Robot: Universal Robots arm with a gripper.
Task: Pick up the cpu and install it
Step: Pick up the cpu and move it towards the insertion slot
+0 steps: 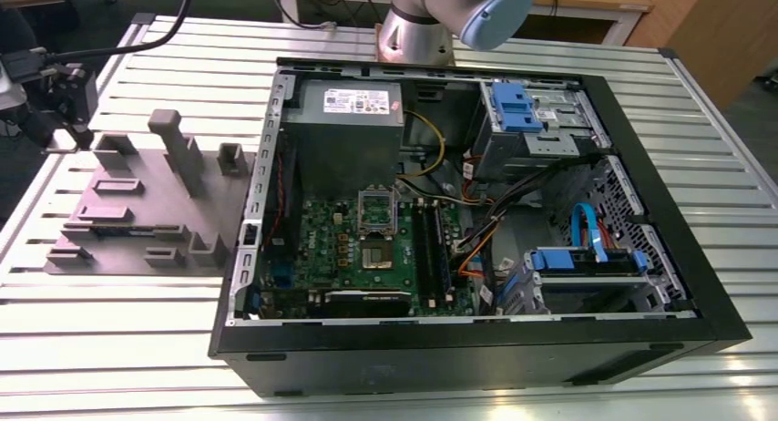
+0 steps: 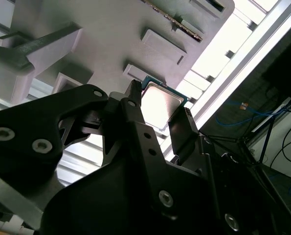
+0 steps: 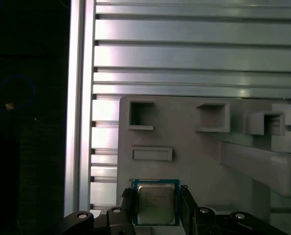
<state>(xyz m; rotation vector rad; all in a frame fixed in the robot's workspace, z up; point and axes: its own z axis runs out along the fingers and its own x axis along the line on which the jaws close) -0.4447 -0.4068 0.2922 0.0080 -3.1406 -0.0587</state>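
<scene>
The gripper (image 3: 156,192) clamps two opposite sides of the cpu (image 3: 156,206) at the grey fixture's (image 3: 184,132) corner beside the bench's (image 3: 184,49) edge; the thin rim gives little purchase, so the chip may tilt or slip.

Tabletop (image 1: 122,339): ribbed silvery metal slats. Open black computer case (image 1: 462,353) lies on its side, taking most of the middle. Grey holder block (image 1: 134,198) (pockets and upright posts) sits just beside it, toward the edge at the exterior view's left. Arm base (image 1: 414,40) stands at the far edge.
</scene>
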